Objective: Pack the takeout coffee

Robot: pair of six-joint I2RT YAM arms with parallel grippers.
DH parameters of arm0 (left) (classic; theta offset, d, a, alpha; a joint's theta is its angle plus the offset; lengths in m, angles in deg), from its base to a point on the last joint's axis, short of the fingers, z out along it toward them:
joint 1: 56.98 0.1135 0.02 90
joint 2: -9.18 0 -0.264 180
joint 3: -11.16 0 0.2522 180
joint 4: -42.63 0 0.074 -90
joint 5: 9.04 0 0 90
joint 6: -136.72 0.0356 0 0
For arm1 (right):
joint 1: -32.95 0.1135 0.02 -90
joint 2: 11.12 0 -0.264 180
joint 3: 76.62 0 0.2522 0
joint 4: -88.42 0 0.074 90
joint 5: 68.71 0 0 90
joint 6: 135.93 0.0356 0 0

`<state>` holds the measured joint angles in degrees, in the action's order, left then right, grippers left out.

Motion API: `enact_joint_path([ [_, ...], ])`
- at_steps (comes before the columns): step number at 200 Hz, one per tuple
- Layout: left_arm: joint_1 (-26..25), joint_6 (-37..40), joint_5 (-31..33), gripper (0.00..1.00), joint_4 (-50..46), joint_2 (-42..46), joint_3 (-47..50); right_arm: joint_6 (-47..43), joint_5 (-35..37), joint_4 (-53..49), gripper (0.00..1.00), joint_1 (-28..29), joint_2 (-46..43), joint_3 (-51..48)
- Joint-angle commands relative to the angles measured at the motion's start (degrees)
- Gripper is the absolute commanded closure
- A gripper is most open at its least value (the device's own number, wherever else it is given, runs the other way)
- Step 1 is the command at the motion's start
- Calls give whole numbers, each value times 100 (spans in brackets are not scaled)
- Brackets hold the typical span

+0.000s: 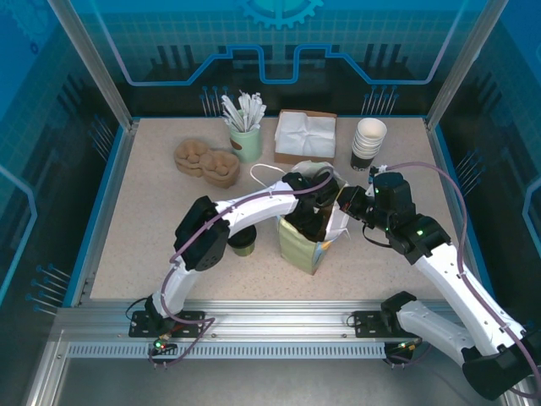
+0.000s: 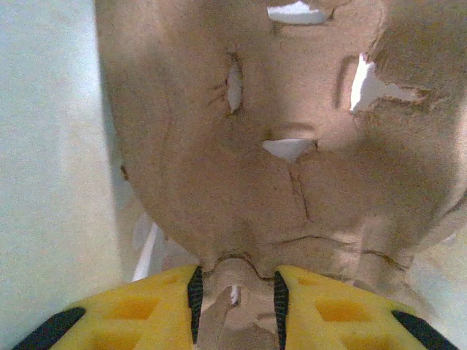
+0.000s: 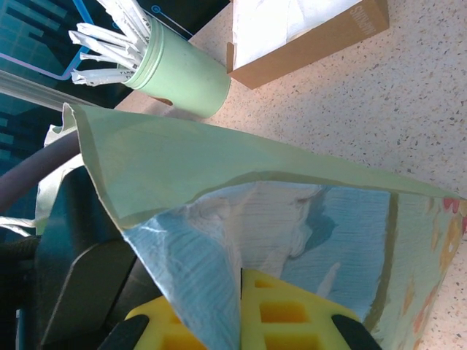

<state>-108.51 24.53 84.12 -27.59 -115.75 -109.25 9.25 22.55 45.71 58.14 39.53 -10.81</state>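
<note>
Speckled tabletop, blue-lit enclosure.
Left gripper: down inside the paper bag, fingers closed on a brown cardboard cup tray.
Right gripper: pinched tight on the bag's rim.
Takeout coffee: upright on the table, just left of the bag, beside the left arm.
Behind: cup of straws, napkin box, stacked cups.

One bag, one coffee — one napkin box
</note>
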Motion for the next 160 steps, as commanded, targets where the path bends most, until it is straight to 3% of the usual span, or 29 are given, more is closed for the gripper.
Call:
enact_joint_path([
  [1, -14, -67, -202, 66, 34, -212, 95, -144, -216, 289, 100, 12, -29, 33],
  [29, -7, -57, -417, 66, 205, -265, 134, -154, -240, 260, 100, -36, -38, 15],
  [160, 10, 35, -233, 65, 71, -392, -9, -121, -383, 193, 100, -179, -81, 6],
])
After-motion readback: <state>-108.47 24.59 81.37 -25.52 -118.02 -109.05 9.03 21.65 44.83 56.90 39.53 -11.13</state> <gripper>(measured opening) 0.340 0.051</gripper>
